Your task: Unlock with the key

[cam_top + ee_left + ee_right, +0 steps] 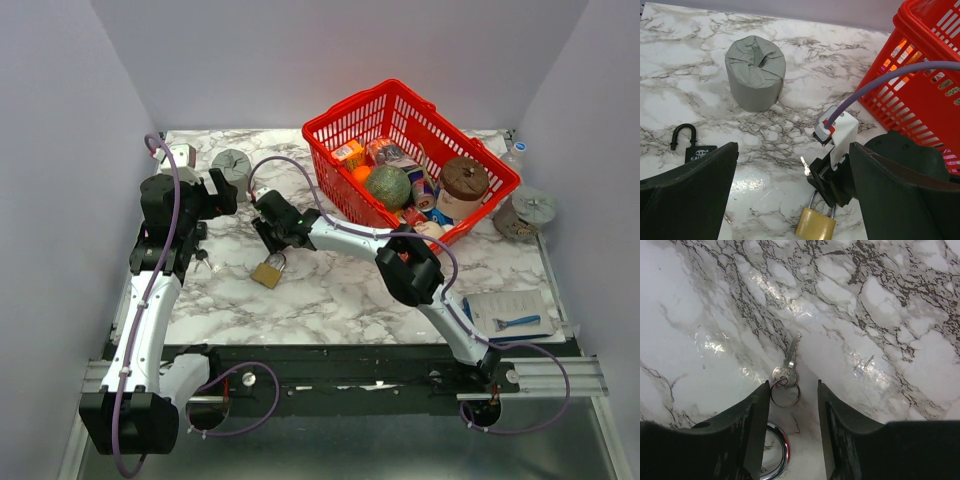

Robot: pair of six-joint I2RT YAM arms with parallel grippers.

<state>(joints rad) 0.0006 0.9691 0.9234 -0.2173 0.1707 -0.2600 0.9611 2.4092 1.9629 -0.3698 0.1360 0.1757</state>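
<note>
The key [788,365] is small and all silver, with a round head on a thin ring, flat on the marble; no black head shows. My right gripper [792,390] is open, its fingers straddling the ring just below the key's head without touching it. The chrome shackle [777,460] of the brass padlock [268,270] lies right in front. In the left wrist view the key [804,165] pokes out beside the right gripper [832,180], above the brass padlock [815,225]. My left gripper [793,150] is open and empty, held above the table left of this. A black padlock [690,147] lies at the left.
A grey tape roll [756,74] stands at the back left. A red basket [412,160] full of groceries sits at the back right, with another roll [525,212] beside it. A booklet with a blue razor [512,318] lies at the front right.
</note>
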